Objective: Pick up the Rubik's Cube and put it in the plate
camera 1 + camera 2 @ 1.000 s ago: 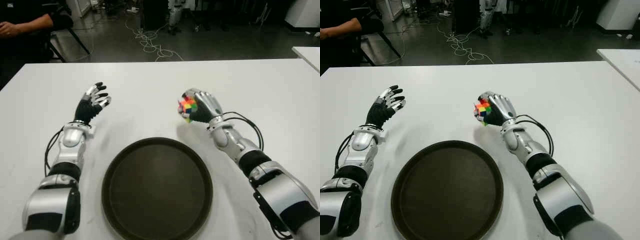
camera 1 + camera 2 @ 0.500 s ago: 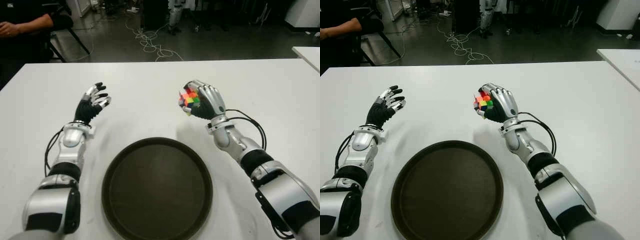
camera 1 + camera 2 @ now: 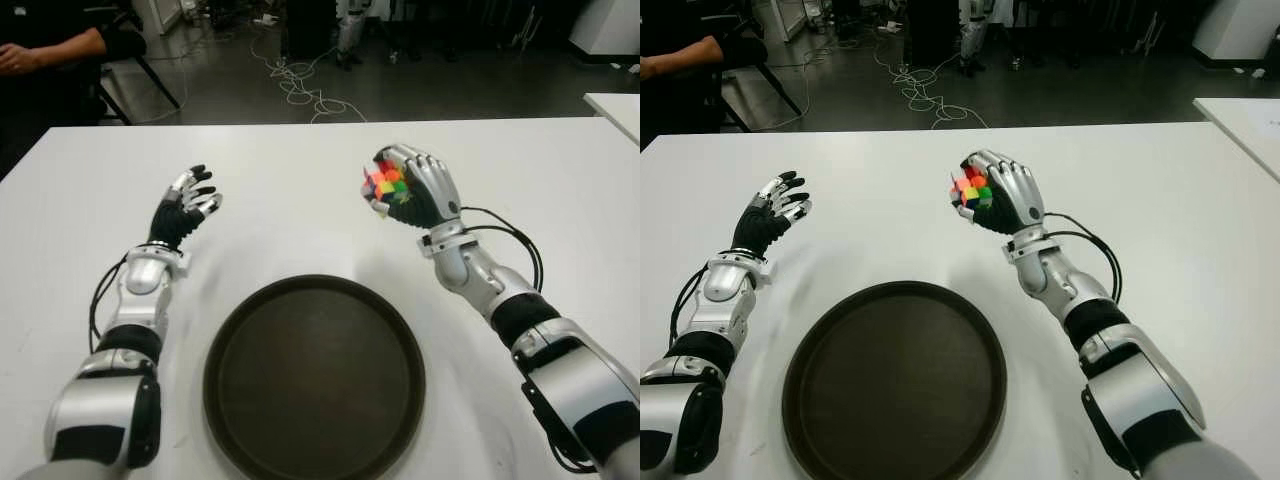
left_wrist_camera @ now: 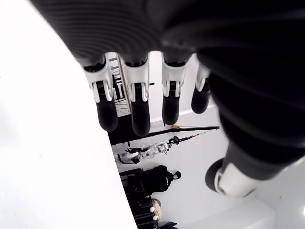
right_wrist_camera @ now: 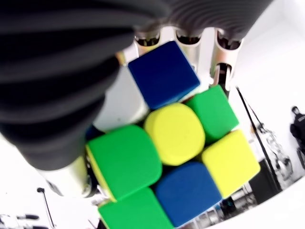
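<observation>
Above the white table [image 3: 300, 160], past the far right rim of the dark round plate [image 3: 314, 377], the right hand [image 3: 415, 188] holds the Rubik's Cube [image 3: 383, 186] aloft, fingers wrapped around it. Cube tilted, coloured faces toward the left; no long axis. Bare table on all sides. Left hand [image 3: 185, 211] idle left of plate, fingers loosely spread, empty.

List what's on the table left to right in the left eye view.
left hand, open and idle → plate, nearer the robot → Rubik's Cube → right hand, gripping the cube above the white table.
</observation>
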Robot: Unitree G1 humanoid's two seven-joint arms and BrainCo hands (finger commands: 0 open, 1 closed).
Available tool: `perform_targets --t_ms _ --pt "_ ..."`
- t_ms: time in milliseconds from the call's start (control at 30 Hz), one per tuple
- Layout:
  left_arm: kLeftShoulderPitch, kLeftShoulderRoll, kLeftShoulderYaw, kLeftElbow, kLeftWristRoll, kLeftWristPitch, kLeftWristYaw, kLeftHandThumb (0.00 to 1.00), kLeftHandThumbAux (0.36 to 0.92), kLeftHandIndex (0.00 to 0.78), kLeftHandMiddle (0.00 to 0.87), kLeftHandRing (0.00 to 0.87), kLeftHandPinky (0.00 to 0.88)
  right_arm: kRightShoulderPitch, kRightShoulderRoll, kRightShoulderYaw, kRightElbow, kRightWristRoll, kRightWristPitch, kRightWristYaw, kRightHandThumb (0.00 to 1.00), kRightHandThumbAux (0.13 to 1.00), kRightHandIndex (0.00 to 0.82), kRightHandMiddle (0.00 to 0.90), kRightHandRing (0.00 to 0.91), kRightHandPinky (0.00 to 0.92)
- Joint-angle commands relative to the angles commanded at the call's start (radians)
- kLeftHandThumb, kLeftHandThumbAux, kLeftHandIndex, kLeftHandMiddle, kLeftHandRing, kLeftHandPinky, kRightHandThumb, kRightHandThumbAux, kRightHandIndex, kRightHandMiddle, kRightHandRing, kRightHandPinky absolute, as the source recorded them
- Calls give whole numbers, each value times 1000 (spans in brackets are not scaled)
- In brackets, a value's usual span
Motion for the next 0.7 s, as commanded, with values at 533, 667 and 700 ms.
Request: perform_targets --t_ms 533,667,700 --pt "-1 0 4 6 -3 -6 -4 230 686 86 159 163 197 238 21 65 -419 -19 -4 217 688 741 412 572 648 713" --pt "0 -1 3 6 -3 -12 -4 219 678 87 161 166 202 261 20 79 -447 -22 -21 280 691 740 412 563 642 711" --pt "0 -2 3 5 -3 -16 -4 218 677 88 161 167 204 262 16 85 -449 -16 -32 311 691 740 412 563 643 712"
